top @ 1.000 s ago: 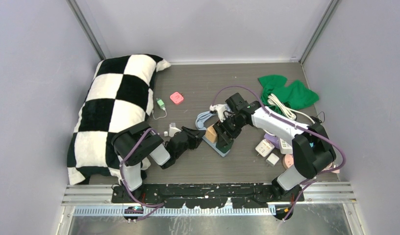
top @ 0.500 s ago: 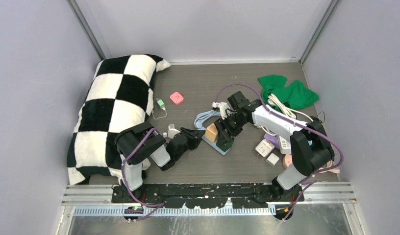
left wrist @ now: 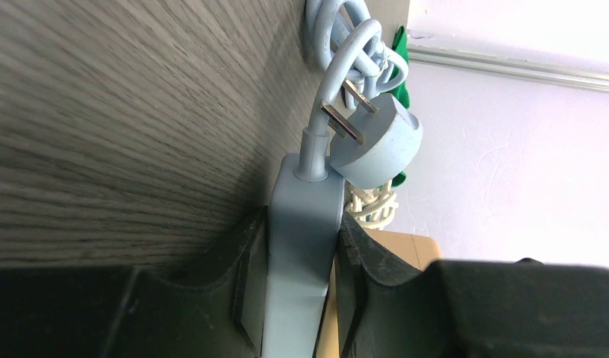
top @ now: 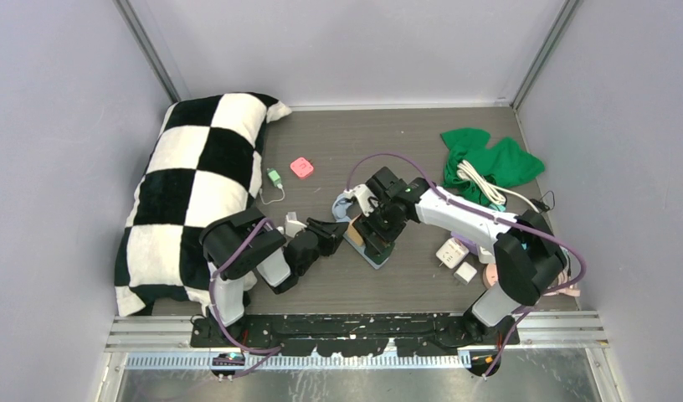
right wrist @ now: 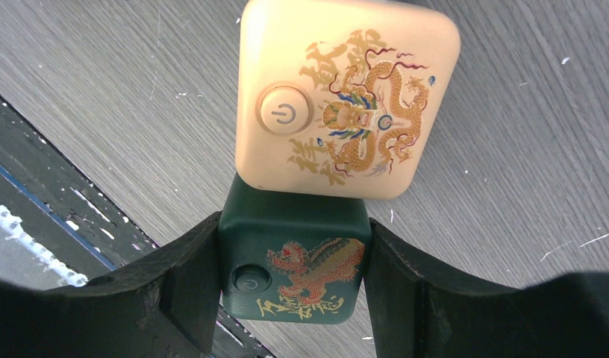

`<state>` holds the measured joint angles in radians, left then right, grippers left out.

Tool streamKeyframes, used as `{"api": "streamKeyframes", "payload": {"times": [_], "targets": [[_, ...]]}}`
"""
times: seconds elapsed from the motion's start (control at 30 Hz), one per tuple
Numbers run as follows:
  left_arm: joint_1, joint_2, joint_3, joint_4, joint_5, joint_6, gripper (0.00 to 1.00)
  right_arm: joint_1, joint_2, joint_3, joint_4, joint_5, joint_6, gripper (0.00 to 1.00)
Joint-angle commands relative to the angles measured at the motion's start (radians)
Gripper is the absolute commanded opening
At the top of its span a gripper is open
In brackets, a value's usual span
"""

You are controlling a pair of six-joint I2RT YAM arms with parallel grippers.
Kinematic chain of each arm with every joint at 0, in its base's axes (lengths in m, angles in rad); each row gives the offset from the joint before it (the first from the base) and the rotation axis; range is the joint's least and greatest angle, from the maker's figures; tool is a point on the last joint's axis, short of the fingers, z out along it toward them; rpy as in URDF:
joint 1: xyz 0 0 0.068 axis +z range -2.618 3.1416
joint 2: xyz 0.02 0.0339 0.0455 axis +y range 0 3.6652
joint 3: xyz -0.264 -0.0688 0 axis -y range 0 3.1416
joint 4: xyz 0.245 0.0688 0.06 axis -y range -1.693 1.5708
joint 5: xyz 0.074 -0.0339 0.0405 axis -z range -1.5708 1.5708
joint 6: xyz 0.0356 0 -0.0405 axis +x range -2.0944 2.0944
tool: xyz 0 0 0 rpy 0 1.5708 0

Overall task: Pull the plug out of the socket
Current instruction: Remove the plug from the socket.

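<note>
A pale blue power strip (top: 363, 247) lies mid-table, its coiled cord and plug (left wrist: 380, 142) beyond it. A beige cube plug (top: 356, 226) and a dark green cube plug (right wrist: 294, 257) sit on it side by side. My left gripper (top: 332, 231) is shut on the strip's end (left wrist: 301, 246), one finger on each side. My right gripper (top: 378, 236) is shut on the green cube, which it hides in the top view. The beige cube (right wrist: 346, 97) touches the green one just beyond my right fingers. The strip is hidden under the cubes in the right wrist view.
A checkered pillow (top: 196, 184) fills the left side. A pink block (top: 302, 167) and a small green plug (top: 275, 177) lie behind. A green cloth (top: 489, 159) with white cable (top: 480, 180) is at back right. White adapters (top: 451, 251) lie right of the strip.
My right arm has turned slightly over the strip, still on the green cube. The strip and cubes have shifted slightly left. My left gripper has kept its hold.
</note>
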<state>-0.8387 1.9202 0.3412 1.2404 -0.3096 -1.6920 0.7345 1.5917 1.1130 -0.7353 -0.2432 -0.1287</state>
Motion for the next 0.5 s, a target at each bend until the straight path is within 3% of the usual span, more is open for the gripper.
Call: {"api": "streamKeyframes", "payload": {"times": [0.0, 0.23, 0.47], "targets": [[-0.011, -0.005, -0.024, -0.031, -0.029, -0.051, 0.0, 0.049, 0.051, 0.052, 0.049, -0.108, -0.046, 0.01], [-0.011, 0.006, -0.019, -0.03, -0.028, -0.043, 0.0, -0.127, -0.018, -0.057, 0.108, -0.12, -0.022, 0.01], [-0.011, 0.032, 0.019, -0.03, 0.003, -0.03, 0.0, -0.058, -0.042, -0.064, 0.109, -0.168, -0.015, 0.01]]}}
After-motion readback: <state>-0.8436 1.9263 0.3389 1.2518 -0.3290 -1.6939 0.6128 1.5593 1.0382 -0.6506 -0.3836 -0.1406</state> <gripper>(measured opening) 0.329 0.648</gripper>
